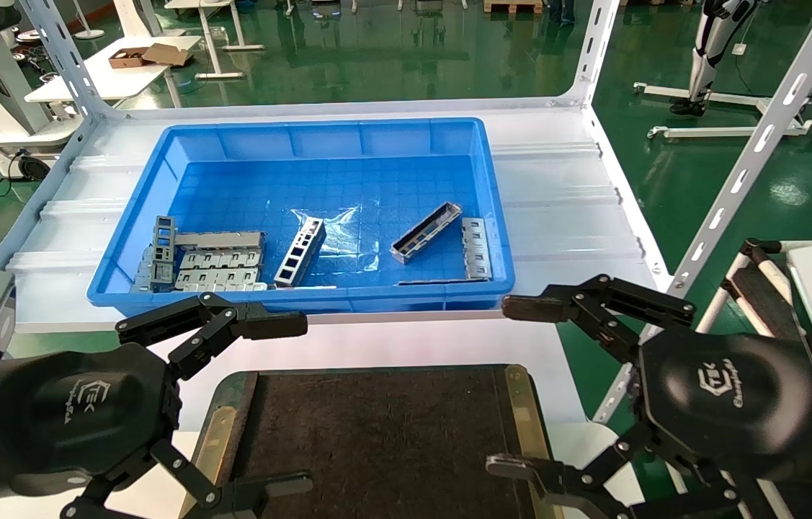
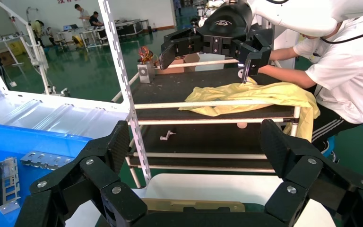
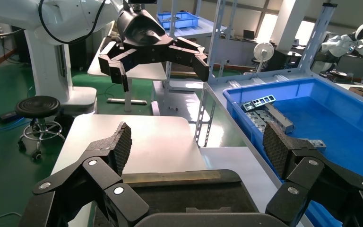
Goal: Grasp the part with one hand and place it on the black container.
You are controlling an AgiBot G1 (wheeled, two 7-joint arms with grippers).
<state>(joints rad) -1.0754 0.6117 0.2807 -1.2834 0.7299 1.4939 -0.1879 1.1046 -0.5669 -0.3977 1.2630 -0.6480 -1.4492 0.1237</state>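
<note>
Head view shows both arms high above the near edge of the white counter (image 1: pixel 377 346), one on each side of the black container (image 1: pixel 377 432). The left gripper (image 1: pixel 290 407) hangs over the container's left brass-coloured rail (image 1: pixel 215 440) with its fingers spread wide and nothing between them. The right gripper (image 1: pixel 521 389) sits over the right rail (image 1: pixel 521 411), also spread wide and empty. The container's dark felt-like surface lies bare between the two rails, at the counter's near edge.

Farther back, a blue plastic bin (image 1: pixel 132 216) fills the middle of the counter. The part (image 1: pixel 425 232), a slim silver-grey channel with raised side walls, lies on the bin floor toward its near right corner, angled, with one end pointing at the far right corner. Just beside it on the right rests a flat slotted plate (image 1: pixel 476 249). A ladder-like strip (image 1: pixel 300 252) with square cut-outs lies near the middle of the bin's near wall, and a pile of grey metal pieces (image 1: pixel 211 263) crowds the near left corner.

Left wrist view takes in its own spread fingers (image 2: pixel 116 142) and, beyond them, the right gripper (image 2: pixel 212 45) above a dark trolley with a yellow cloth (image 2: pixel 250 97).
</note>
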